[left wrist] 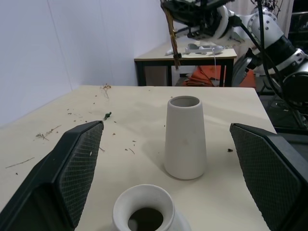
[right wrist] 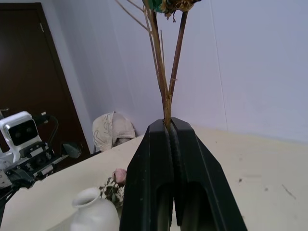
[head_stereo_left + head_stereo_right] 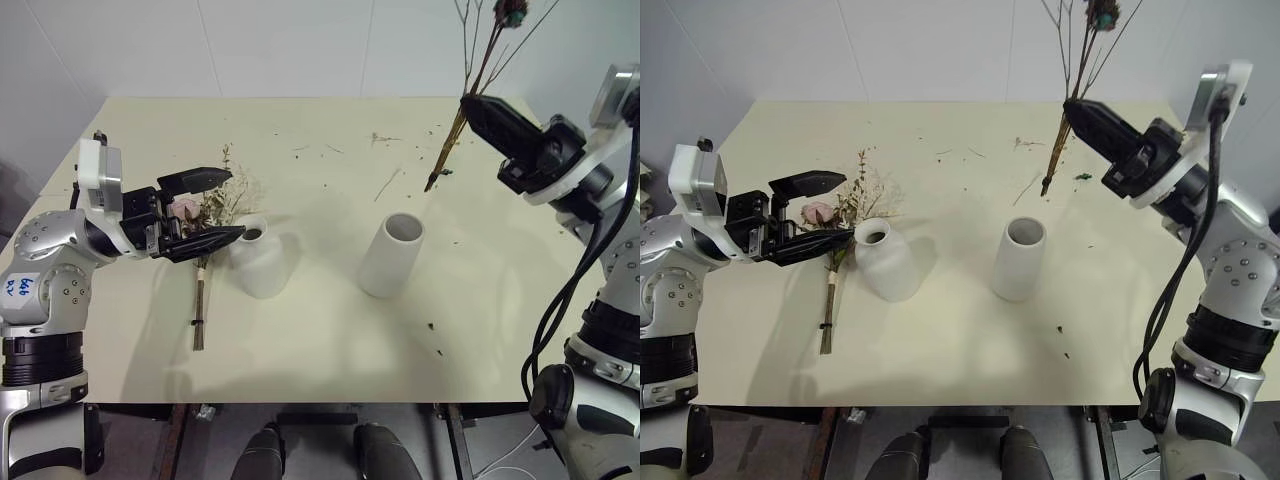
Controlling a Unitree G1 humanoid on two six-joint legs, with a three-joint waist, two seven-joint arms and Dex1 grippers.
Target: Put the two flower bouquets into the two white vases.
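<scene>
Two vases stand on the cream table (image 3: 320, 370), and the action brackets them. Left gripper (image 3: 214, 206) hovers with its jaws spread wide and nothing between them; the pink rose bouquet (image 3: 205, 225) lies flat on the table right under those jaws, stems trailing toward the near edge. Just past the fingertips sits the squat vase (image 3: 258, 258), its narrow mouth lined up between the two open fingers (image 1: 72, 168) in the left wrist view. Beyond it, well apart, stands the tall cylinder vase (image 3: 393, 254). Over on the right, the right gripper (image 3: 478, 108) is up in the air, jaws clamped tight on the stems of the second bouquet (image 3: 470, 80), stalks rising above the jaws, cut ends hanging below them.
</scene>
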